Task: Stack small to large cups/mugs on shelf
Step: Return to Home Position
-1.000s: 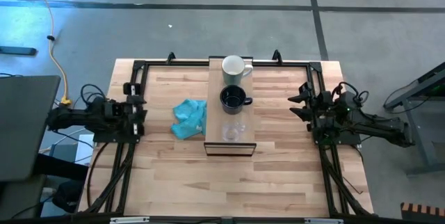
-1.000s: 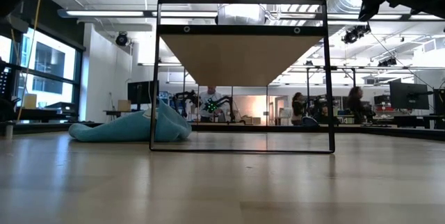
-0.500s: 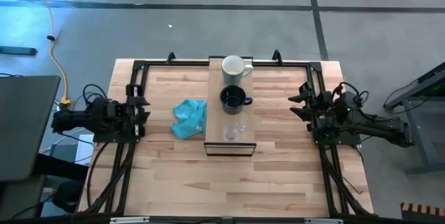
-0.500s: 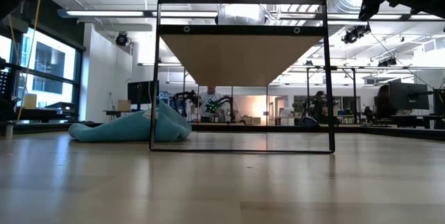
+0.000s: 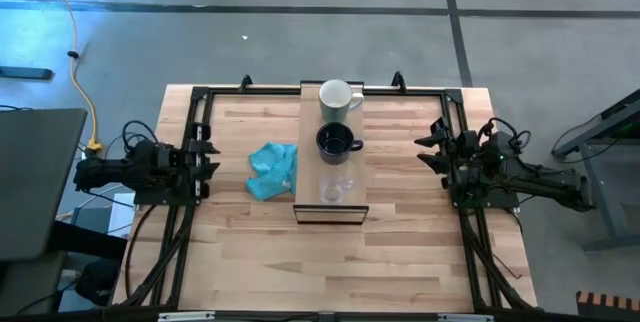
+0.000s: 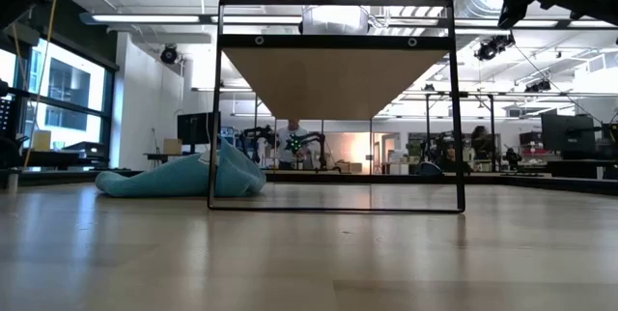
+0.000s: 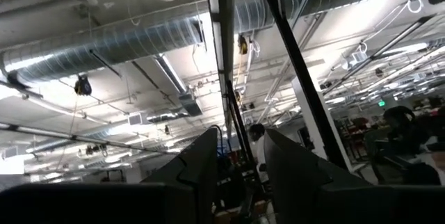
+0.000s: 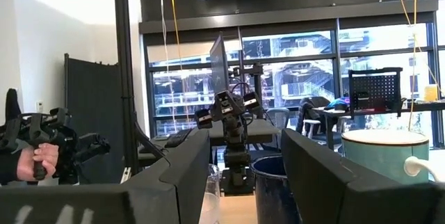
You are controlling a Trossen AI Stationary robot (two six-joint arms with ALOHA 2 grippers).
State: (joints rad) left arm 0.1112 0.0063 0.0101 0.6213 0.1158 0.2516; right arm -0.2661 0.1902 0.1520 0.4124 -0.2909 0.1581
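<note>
Shelf [image 5: 309, 122] bearing two mugs [image 5: 335, 143] and a glass cup, teal cloth [image 5: 273, 169] beside, wooden tabletop [image 5: 400, 252], ducted ceiling [image 7: 132, 40]

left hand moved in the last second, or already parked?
Yes, slightly. In the high view the left hand has edged inward toward the teal cloth, which has not shifted.

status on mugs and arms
Left end effector open, empty, far left; right end effector same, far right. White mug, black mug, glass cup lined on shelf. Teal cloth beside shelf.
</note>
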